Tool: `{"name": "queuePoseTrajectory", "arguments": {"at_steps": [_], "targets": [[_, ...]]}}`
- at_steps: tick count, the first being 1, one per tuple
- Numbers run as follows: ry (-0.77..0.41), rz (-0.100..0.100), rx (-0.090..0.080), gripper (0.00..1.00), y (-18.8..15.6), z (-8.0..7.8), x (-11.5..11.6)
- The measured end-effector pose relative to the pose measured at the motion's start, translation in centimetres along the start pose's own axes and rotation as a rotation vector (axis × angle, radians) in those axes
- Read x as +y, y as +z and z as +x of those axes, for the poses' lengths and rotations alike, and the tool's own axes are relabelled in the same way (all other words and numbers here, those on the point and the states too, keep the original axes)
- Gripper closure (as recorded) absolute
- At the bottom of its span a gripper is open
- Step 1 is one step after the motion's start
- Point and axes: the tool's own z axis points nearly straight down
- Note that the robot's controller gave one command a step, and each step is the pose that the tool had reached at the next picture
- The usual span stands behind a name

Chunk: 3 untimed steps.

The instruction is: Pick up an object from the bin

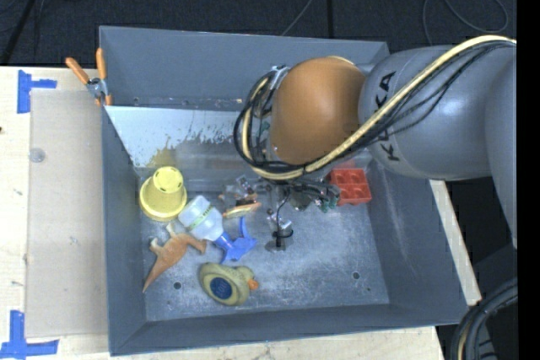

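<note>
My gripper (278, 236) hangs below the orange dome near the middle of the bin, its tip close to the floor. Nothing shows in its grasp. A blue plastic piece (235, 247) lies just to its left. A small brown and orange thing (242, 203) lies up and to the left of it. A clear plastic item with a pale blue part (202, 218) rests further left. A red block (351, 185) lies to the right, partly under the arm.
A yellow cup (163, 192) stands upside down at the left. An orange dinosaur figure (172, 254) and a yellow toy with a blue disc (226, 283) lie near the front left. The arm and dome cover the bin's back right.
</note>
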Motion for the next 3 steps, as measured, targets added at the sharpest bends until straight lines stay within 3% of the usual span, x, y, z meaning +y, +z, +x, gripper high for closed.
{"name": "queuePoseTrajectory", "arguments": {"at_steps": [1,2,3], "targets": [[0.028,0.000,0.002,0.00,3.2,-0.3,0.4],[-0.441,0.002,-0.003,1.00,7.0,-1.0,0.9],[-0.441,0.002,-0.003,1.00,7.0,-1.0,0.9]]}}
